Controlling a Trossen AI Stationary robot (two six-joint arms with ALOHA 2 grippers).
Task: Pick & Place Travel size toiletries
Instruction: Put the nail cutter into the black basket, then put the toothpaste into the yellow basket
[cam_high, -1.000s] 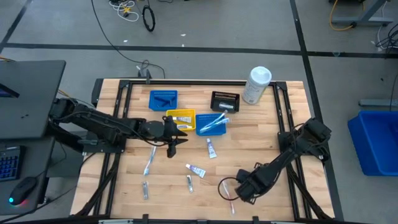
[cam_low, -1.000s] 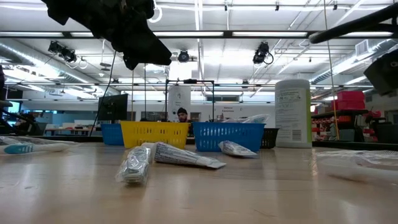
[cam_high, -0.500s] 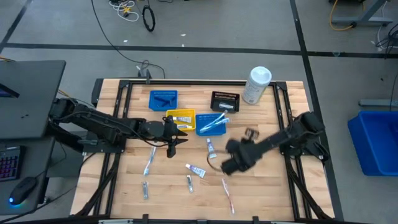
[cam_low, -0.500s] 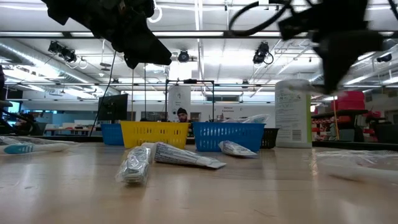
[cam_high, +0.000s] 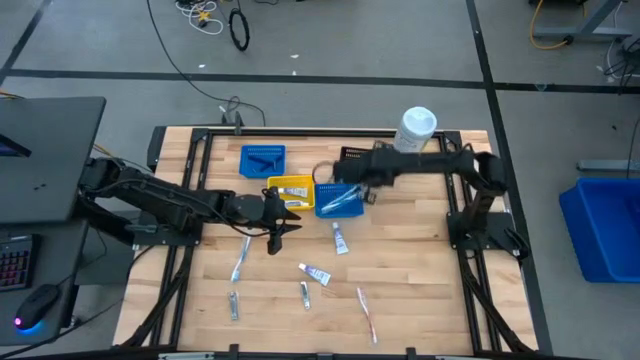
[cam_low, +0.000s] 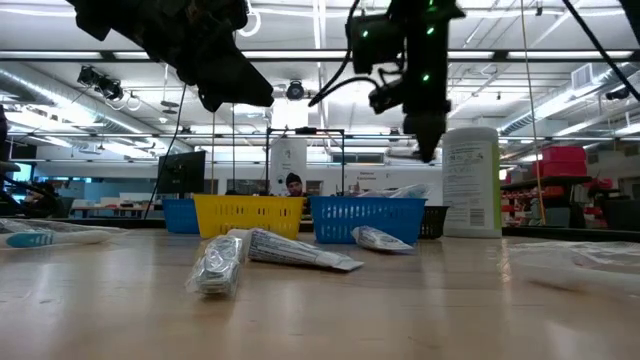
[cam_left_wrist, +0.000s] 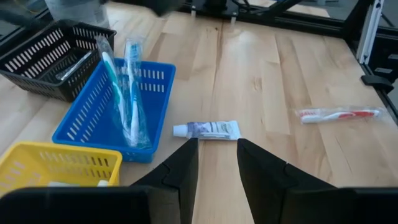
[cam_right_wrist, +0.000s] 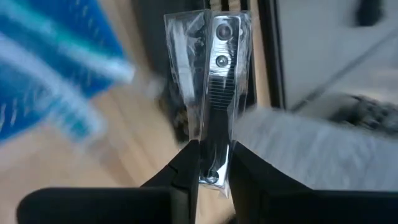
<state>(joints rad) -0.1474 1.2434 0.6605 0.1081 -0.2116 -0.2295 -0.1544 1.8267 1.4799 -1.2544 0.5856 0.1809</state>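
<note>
My right gripper (cam_right_wrist: 214, 163) is shut on a silvery nail clipper in a clear wrapper (cam_right_wrist: 214, 81). It hovers above the black bin (cam_high: 365, 160) and the blue bin with toothbrushes (cam_high: 338, 199), and also shows in the high view (cam_high: 347, 183) and the low view (cam_low: 427, 140). My left gripper (cam_left_wrist: 217, 163) is open and hovers above bare table near the yellow bin (cam_high: 290, 187). On the table lie two mini tubes (cam_high: 340, 238) (cam_high: 315, 273), a red toothbrush (cam_high: 367, 312), a wrapped toothbrush (cam_high: 240, 258) and two silvery packets (cam_high: 306, 294) (cam_high: 234, 305). My right gripper pinches the wrapped nail clipper by one end (cam_right_wrist: 214, 146) between the two fingers (cam_right_wrist: 185, 168). The nail clipper runs along the fingers and sticks out past their tips. It is lifted clear of the table and bins.
A large white canister (cam_high: 413, 135) stands at the far edge, right beside my right arm. A second blue bin (cam_high: 263, 160) sits at the far left of the bin group. Metal frame rails (cam_high: 455, 180) run along both table sides. Bare wood lies near and to the right.
My right arm has swung from the near right part of the table, close to the red toothbrush, toward the far edge and leftward. It has stretched out until its gripper hangs over the black and blue bins. My left arm has kept still.
</note>
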